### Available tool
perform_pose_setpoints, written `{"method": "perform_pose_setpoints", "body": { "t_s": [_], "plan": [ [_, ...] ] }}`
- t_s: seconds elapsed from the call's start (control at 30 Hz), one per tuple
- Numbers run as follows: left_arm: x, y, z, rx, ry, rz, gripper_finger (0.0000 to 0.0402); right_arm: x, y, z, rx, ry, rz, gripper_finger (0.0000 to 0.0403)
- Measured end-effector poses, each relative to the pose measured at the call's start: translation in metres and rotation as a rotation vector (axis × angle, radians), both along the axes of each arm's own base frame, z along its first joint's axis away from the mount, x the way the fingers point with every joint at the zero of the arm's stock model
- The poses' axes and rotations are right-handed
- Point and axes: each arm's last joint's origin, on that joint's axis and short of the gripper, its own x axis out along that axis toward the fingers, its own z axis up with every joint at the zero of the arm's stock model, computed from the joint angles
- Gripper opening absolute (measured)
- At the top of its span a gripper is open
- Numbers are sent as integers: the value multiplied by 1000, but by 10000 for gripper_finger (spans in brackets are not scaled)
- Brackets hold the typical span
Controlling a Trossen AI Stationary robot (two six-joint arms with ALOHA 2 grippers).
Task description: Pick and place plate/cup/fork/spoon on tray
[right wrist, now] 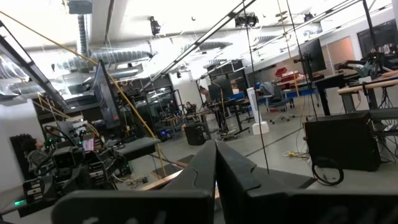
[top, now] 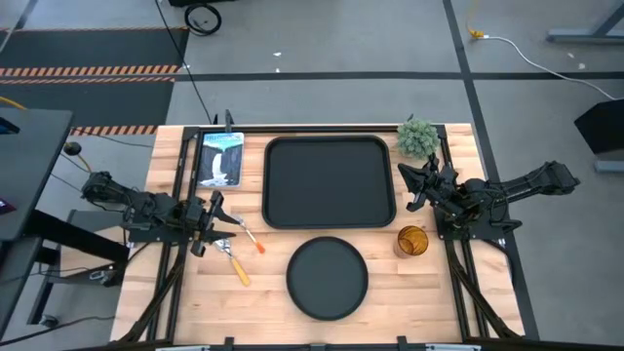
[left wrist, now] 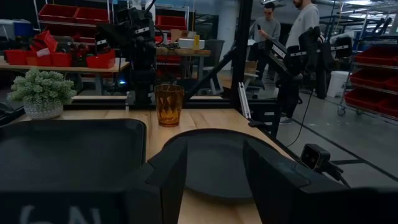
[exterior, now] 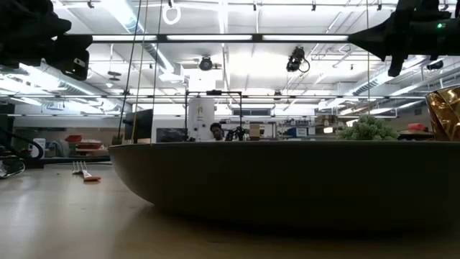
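Observation:
The black rectangular tray (top: pixel 330 182) lies at the table's far middle. The round black plate (top: pixel 327 278) rests flat in front of it, near the near edge. The amber cup (top: pixel 412 241) stands upright to the right of the plate. The fork (top: pixel 249 237), with a reddish handle, and the spoon (top: pixel 234 263), with a yellow-orange handle, lie left of the plate. My left gripper (top: pixel 214 224) is open and empty, raised just left of the fork and spoon. My right gripper (top: pixel 411 185) is shut and empty, raised beside the tray's right edge.
A small green plant (top: pixel 417 136) in a pot stands at the far right corner of the tray. A blue-and-white card (top: pixel 220 159) lies left of the tray. Black frame bars run along the table's left and right sides. People stand in the room beyond (left wrist: pixel 298 25).

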Motion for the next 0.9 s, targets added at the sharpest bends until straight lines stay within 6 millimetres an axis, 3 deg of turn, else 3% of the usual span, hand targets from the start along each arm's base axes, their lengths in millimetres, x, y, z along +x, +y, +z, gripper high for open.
{"method": "perform_pose_setpoints", "body": {
  "t_s": [0.6,0.73,0.9],
  "plan": [
    [0,0,0,0,0,0,165,-1,0,2,2,-22,-2,16],
    [0,0,0,-1,-3,0,165,-4,-1,7,-113,0,-59,16],
    [-1,1,9,-37,-86,7,165,-7,-2,13,-98,-72,-65,16]
  ]
}}
